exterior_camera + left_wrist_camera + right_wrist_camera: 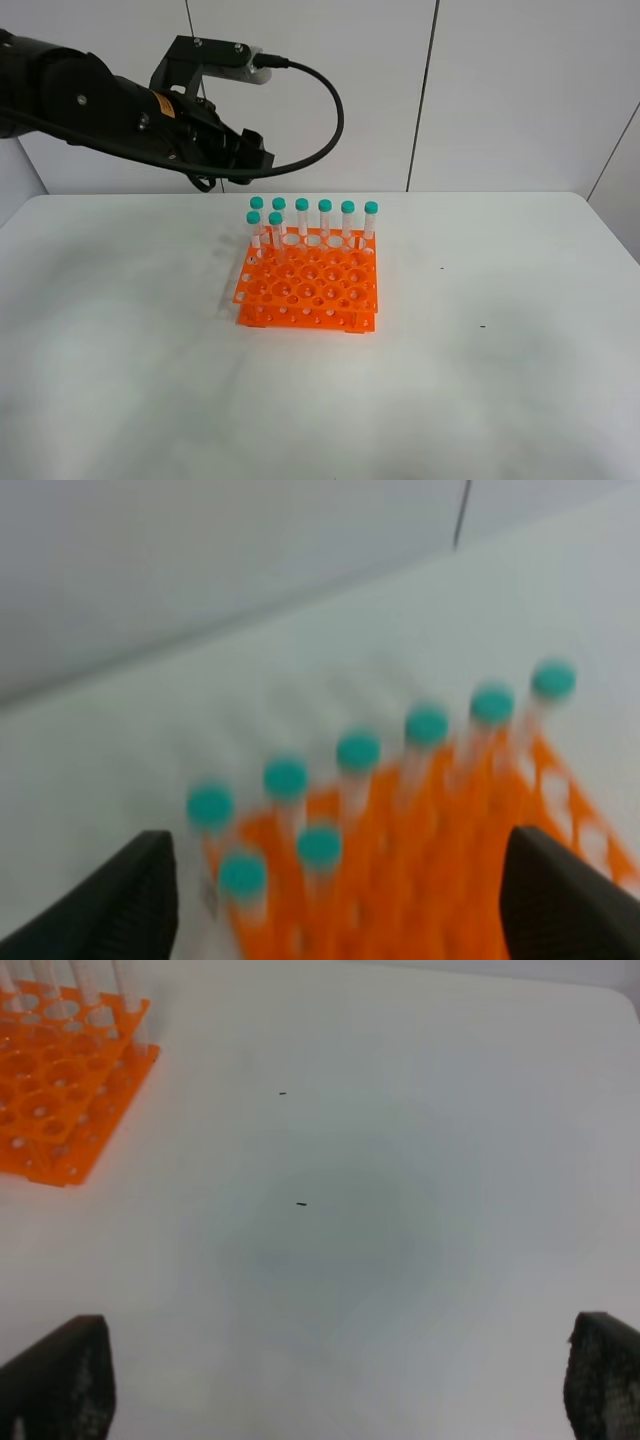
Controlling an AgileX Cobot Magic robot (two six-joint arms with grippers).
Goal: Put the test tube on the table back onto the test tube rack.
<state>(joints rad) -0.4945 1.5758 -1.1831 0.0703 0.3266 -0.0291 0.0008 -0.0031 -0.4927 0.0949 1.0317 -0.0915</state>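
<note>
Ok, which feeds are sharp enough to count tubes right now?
Exterior high: sharp, evenly lit; eight teal-capped tubes countable in the test tube rack. Left wrist: blurred, caps smeared, still countable. Right wrist: clear, only the rack's corner and cropped tubes visible.

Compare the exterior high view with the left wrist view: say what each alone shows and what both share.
Only the exterior high view shows the left arm raised high on the left, the whole table and the rack's empty front rows.

Only the left wrist view shows the left gripper with its jaws wide apart and nothing between them, above the tubes.

Both show the orange test tube rack with eight teal-capped tubes standing in it.
</note>
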